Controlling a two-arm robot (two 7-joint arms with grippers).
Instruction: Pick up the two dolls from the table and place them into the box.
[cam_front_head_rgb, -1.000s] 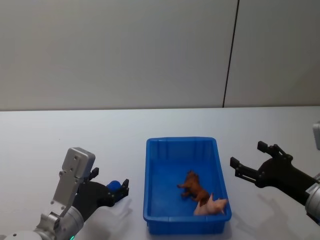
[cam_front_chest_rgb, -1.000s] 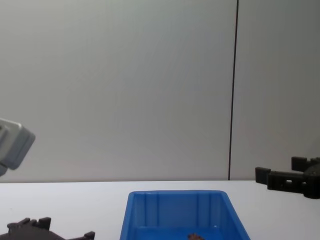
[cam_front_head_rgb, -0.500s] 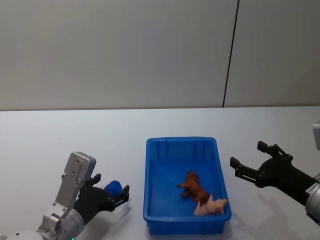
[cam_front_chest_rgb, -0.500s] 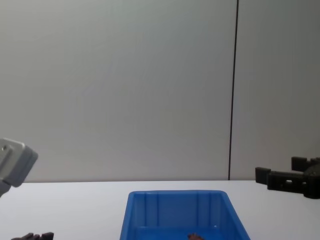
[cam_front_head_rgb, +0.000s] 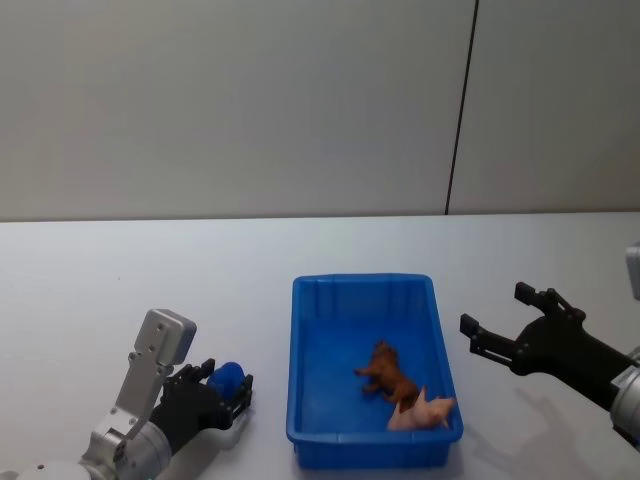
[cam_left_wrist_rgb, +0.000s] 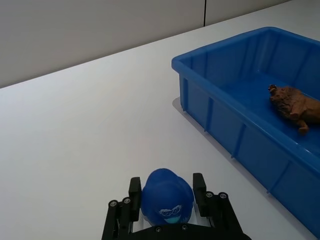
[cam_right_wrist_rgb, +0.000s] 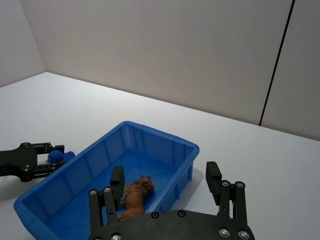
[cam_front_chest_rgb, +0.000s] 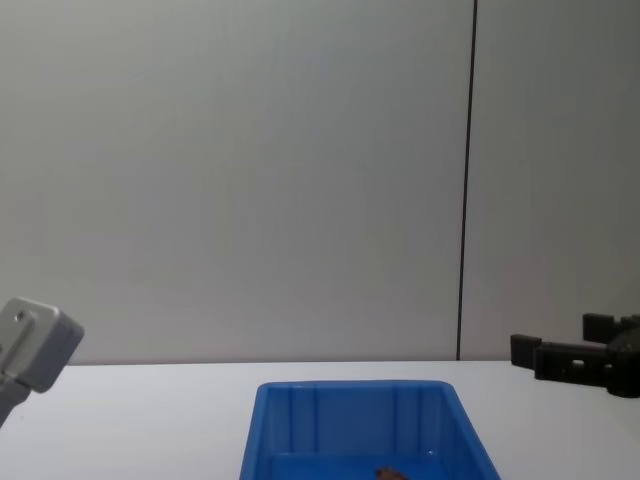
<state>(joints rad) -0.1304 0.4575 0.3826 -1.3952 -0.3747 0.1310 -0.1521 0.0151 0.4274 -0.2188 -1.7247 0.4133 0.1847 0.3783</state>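
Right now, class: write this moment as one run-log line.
left gripper: around blue doll on table | right gripper: open, beside box | brown doll, pink doll: in box

Two dolls (cam_front_head_rgb: 405, 388) in box (cam_front_head_rgb: 300, 340)

Head looks down, chest looks level, both wrists look close, all sharing the box (cam_front_head_rgb: 366, 370).

1. No text, label, brand, number or sign can be read in any view.
2. The blue doll (cam_left_wrist_rgb: 167, 200) has a small pale printed mark on its front (it looks like a pair of glasses over a mouth, not letters).
3. The box (cam_front_head_rgb: 300, 400) has plain walls and rim, with no writing on them.
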